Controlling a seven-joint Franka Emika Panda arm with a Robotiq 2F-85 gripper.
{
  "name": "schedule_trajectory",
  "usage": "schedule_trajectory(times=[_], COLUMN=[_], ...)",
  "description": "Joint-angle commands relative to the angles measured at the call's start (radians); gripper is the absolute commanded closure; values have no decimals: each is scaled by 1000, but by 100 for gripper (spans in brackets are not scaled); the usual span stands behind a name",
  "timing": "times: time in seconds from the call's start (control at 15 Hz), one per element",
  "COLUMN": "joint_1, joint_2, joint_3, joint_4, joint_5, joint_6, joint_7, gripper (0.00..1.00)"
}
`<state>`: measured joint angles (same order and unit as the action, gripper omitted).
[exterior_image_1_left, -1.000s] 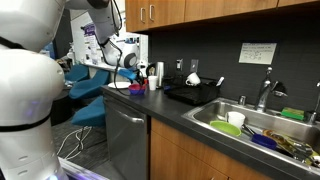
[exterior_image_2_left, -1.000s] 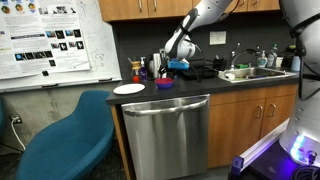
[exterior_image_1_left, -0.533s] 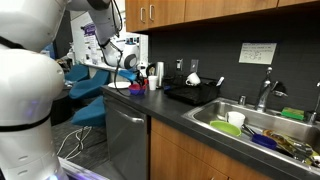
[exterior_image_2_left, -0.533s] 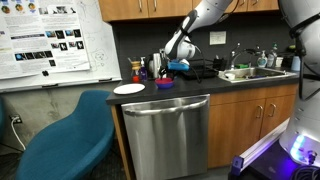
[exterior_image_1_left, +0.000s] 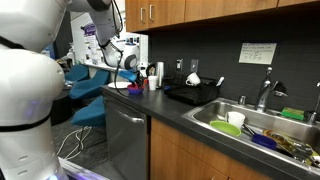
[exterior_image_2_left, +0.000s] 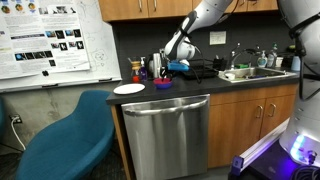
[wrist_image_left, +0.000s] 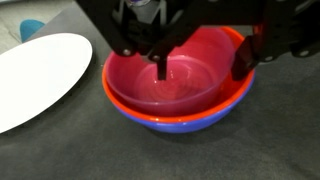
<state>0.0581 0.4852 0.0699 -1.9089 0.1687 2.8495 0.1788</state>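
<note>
The dark, speckled counter (wrist_image_left: 60, 150) ends at a front edge above the steel dishwasher (exterior_image_2_left: 165, 135) in an exterior view. In the wrist view, bare counter lies near and to the right of the bowls; the white plate (wrist_image_left: 40, 75) crowds the left, just beside them; in the exterior views, a black dish rack (exterior_image_1_left: 195, 93) stands well apart, toward the sink (exterior_image_1_left: 250, 125). The gripper (wrist_image_left: 184, 60) hangs directly over the red bowl (wrist_image_left: 190, 90), jaws spread wide, one finger inside it, the other at the right rim; nothing is clamped. The thin dark tip of the first finger dips toward the bowl's floor. The red bowl sits nested in a blue bowl (wrist_image_left: 180, 123); both are round, smooth and glossy; the plate is flat and matte.
</note>
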Motion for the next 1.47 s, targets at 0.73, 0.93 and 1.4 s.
schedule_trajectory(times=[0.73,0.93,1.4], joint_1=[-21,-36,-81], joint_2=[16,19,-11], joint_3=[19,38,101], joint_4=[43,57,63], joint_5=[26,45,131], joint_6=[-16,-18,-7], joint_7=[-19,-29,-75], gripper=[99,99,99])
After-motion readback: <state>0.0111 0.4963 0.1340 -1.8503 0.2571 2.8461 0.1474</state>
